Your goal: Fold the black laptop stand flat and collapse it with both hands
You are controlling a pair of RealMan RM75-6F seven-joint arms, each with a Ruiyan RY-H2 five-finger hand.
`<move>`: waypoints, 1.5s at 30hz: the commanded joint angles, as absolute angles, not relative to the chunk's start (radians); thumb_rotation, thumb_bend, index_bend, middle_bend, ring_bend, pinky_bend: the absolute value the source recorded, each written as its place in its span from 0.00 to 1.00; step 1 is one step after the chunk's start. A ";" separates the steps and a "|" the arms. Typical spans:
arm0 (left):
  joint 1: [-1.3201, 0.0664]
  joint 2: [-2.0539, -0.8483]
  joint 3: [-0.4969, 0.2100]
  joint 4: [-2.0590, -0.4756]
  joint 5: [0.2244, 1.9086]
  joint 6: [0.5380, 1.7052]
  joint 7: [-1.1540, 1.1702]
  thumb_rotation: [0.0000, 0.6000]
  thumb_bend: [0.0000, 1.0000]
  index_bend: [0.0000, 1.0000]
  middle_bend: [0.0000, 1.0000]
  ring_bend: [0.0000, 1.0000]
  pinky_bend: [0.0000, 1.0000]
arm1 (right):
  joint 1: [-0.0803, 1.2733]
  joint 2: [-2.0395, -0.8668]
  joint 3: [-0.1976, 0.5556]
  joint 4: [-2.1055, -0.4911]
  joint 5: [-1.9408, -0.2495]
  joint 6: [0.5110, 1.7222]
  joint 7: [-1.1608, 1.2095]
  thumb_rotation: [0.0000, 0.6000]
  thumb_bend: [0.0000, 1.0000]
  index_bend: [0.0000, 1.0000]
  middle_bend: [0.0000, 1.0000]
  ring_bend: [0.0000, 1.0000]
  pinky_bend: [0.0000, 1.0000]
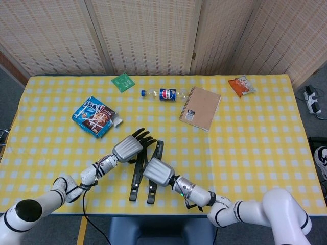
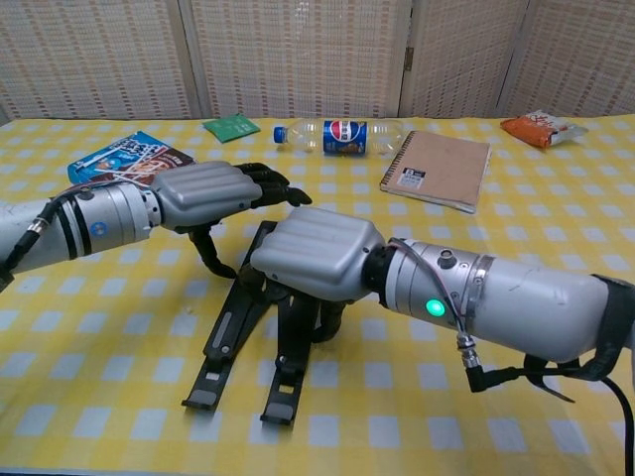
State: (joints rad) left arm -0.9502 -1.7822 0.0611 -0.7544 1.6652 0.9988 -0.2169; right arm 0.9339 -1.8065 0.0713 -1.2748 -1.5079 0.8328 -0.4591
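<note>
The black laptop stand point(image 1: 134, 185) lies near the table's front edge, its two bars almost side by side and nearly parallel point(image 2: 227, 343). My right hand point(image 1: 157, 171) sits over the right bar and grips it, with the fingers curled under it point(image 2: 315, 254). My left hand point(image 1: 130, 148) hovers over the far end of the left bar, fingers stretched forward and apart. Its thumb point(image 2: 211, 256) hooks down beside that bar. The stand's middle joints are hidden under both hands.
A blue snack box point(image 1: 95, 116) lies left of the hands. Along the back are a green packet point(image 1: 122, 81), a Pepsi bottle point(image 1: 166, 94) on its side, a brown spiral notebook point(image 1: 200, 108) and an orange snack bag point(image 1: 241, 86). The table edge point(image 1: 168, 212) runs just below the stand.
</note>
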 commanded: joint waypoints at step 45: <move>-0.782 -1.560 -0.040 -0.980 1.505 1.023 -0.303 1.00 0.16 0.04 0.13 0.01 0.00 | 1.206 -1.719 0.054 -1.274 -1.517 0.497 -0.359 1.00 0.12 0.10 0.18 0.15 0.08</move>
State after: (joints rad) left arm -0.7819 -1.5597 -0.0403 -0.9805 1.5053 1.0227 -0.3026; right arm 1.2052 -1.7173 0.0549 -1.2763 -1.5157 0.4951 -0.3606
